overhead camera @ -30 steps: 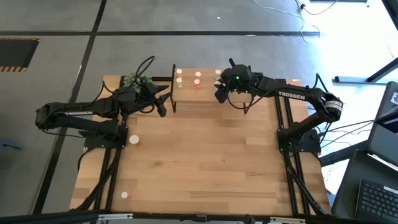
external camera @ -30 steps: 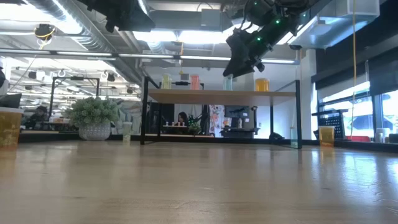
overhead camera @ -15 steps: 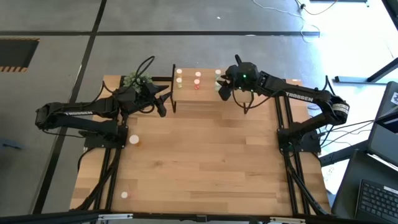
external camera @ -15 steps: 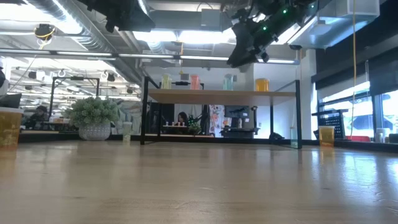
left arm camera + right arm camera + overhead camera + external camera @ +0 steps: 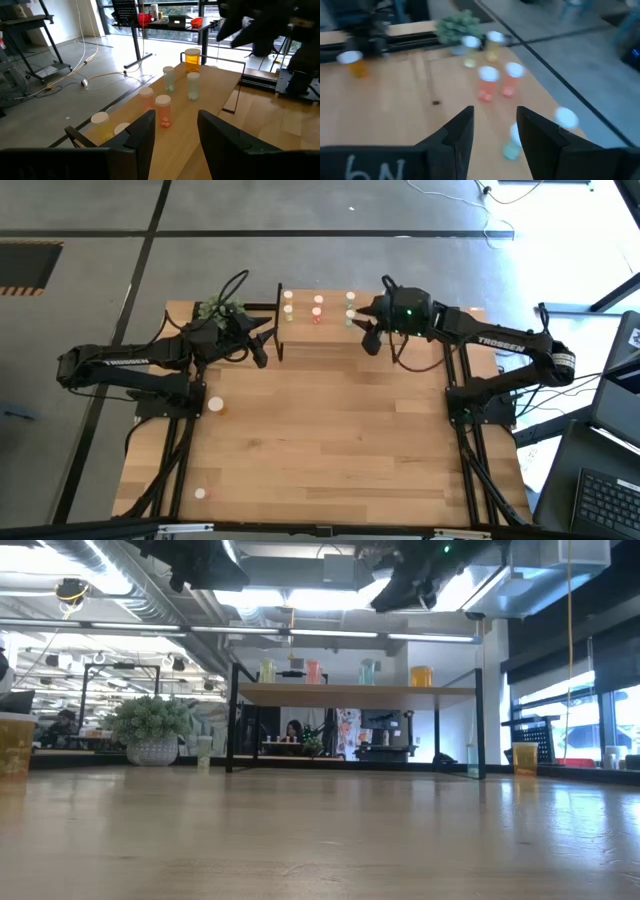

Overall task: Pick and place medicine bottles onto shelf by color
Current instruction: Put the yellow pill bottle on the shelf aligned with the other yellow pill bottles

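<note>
The shelf [image 5: 335,308] stands at the table's far edge on thin black legs. On it stand medicine bottles in pairs: yellowish [image 5: 100,121], pink-red [image 5: 163,110] and green [image 5: 193,85], plus an orange one [image 5: 192,59]. My right gripper [image 5: 366,338] hangs open above the shelf's near right part, with nothing between its fingers [image 5: 495,125]. It sits at the top edge of the low view [image 5: 400,588]. My left gripper [image 5: 262,352] waits open and level by the shelf's left end, pointing along the board [image 5: 175,130].
A potted green plant [image 5: 215,308] sits at the far left corner. Loose bottles stand on the table: an orange one [image 5: 214,406] near the left arm and a pink one [image 5: 200,493] near the front left. The middle of the table is bare wood.
My right gripper, open throughout, has risen from beside the green bottle on the shelf. It has drawn back toward the table's right and rolled a little. The green bottle stays upright on the shelf.
</note>
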### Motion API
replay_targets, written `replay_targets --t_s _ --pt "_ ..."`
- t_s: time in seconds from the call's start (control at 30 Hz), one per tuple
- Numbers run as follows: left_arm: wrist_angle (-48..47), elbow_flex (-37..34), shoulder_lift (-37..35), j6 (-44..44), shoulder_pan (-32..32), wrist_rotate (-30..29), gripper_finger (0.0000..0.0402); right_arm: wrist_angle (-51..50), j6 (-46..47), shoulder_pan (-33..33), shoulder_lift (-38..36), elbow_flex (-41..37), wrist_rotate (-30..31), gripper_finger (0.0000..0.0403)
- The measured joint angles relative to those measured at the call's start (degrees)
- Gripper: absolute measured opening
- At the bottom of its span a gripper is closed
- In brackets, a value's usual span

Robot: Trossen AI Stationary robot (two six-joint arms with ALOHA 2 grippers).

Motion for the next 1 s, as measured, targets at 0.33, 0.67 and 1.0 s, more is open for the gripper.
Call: replay_targets --t_s 0.33,0.67,1.0 --pt "0.00 0.00 0.00 0.00 -0.02 0.00 0.0142 -0.30 0.73 10.35 -4.02 0.02 -2.61 0.0152" --pt "0.10 0.07 -0.97 -0.03 -0.02 5.53 0.0142 -3.91 5.78 18.17 -9.03 0.06 13.88 0.0152" --pt "-13.18 7.73 -1.22 3.56 -4.10 12.06 0.0142 -10.49 8.90 20.18 -12.03 0.07 16.68 0.0152"
